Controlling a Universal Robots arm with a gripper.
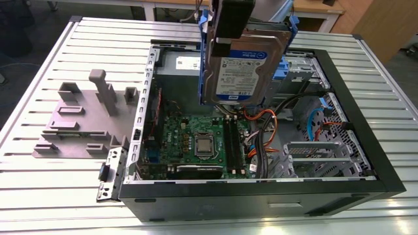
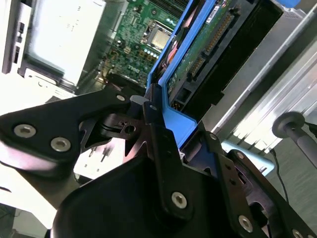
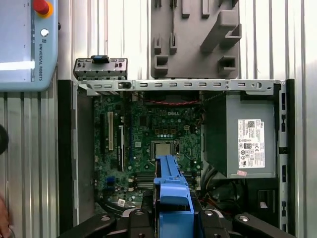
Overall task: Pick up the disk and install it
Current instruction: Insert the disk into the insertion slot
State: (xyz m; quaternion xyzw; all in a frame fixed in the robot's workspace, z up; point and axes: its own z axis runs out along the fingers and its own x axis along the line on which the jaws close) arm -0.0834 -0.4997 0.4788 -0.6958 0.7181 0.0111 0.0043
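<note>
Right now the disk hangs upright in mid-air, its long axis pointing straight down from the gripper, label facing the near side. The fingers are pinching the blue carrier's top edge. That puts the disk directly under the gripper, above the far half of the open case, over the board, with the silver cage lower on the exterior view's right.

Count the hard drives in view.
1. The disk, clamped by the gripper, hangs above the open computer case. Others may be hidden inside the case.
</note>
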